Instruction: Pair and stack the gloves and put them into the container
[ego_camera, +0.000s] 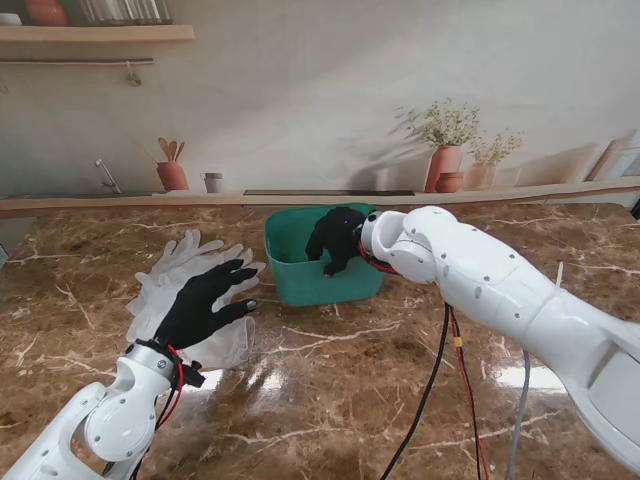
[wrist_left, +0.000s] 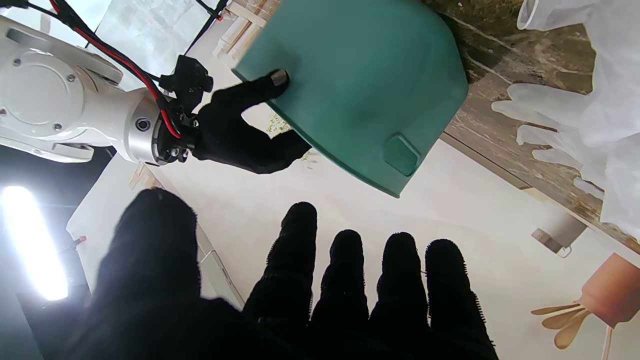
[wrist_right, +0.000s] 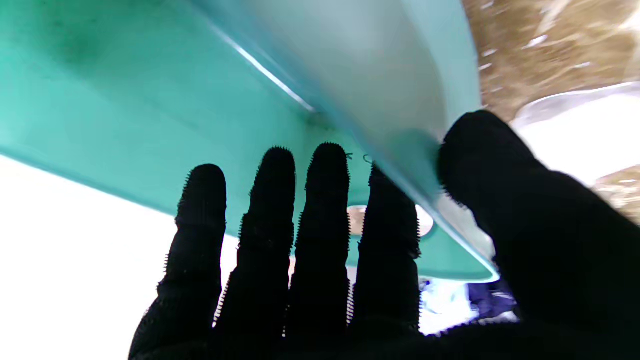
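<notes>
Right hand (ego_camera: 335, 240) gripping green container (ego_camera: 300, 275) wall at frame centre, left hand (ego_camera: 205, 300) spread open above white gloves (ego_camera: 175, 270), centre-left

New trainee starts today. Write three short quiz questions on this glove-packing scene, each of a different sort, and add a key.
1. True or false: the gloves already lie inside the container.
2. Which hand grips the container's wall? A) left hand B) right hand C) neither
3. Fill in: the left hand is spread over the ______.

Key:
1. False. They lie on the table, to the container's left.
2. B. The right hand has its thumb on the outside and its fingers inside.
3. gloves
</notes>
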